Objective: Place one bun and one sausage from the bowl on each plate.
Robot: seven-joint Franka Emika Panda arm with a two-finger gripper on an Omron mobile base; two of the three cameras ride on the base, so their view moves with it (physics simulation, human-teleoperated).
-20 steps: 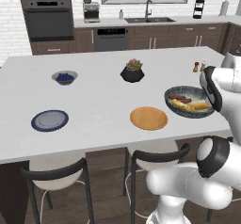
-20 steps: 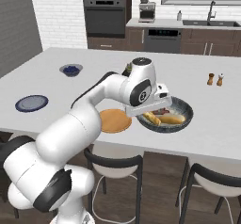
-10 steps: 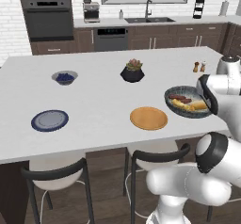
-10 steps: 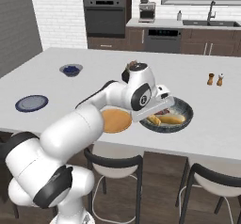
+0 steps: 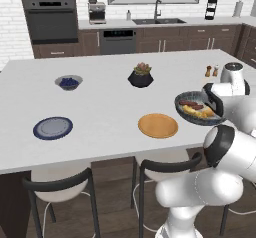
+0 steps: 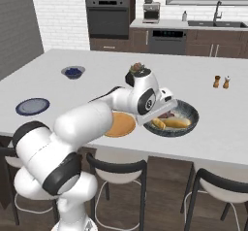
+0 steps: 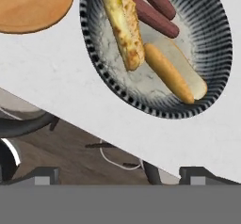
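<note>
1. You get the whole white island counter (image 5: 100, 97) from the left base view, with the small blue-filled bowl (image 5: 68, 82) and the black plant pot (image 5: 140, 77) set well apart toward the far side.
2. The bowl (image 7: 207, 44) sits near the counter's front edge. The hand view looks straight down into it: two buns (image 7: 123, 23) and two dark sausages (image 7: 155, 17) lying side by side. The base views just give you yellowish and dark lumps, so that detail is hand view only.
3. The orange plate (image 5: 158, 125) is just beside the bowl, apart from it. In the hand view it's cut off at the top left corner; in the right base view the arm hides part of it.
4. The blue plate (image 5: 52, 127) sits well away at the counter's left end.
5. The gripper (image 6: 157, 112) hangs over the bowl's left rim in the right base view, but the fingers are too small and tucked under the hand. The hand view shows the jaws are apart.
6. Salt and pepper shakers (image 6: 221, 81) stand behind the bowl.
</note>
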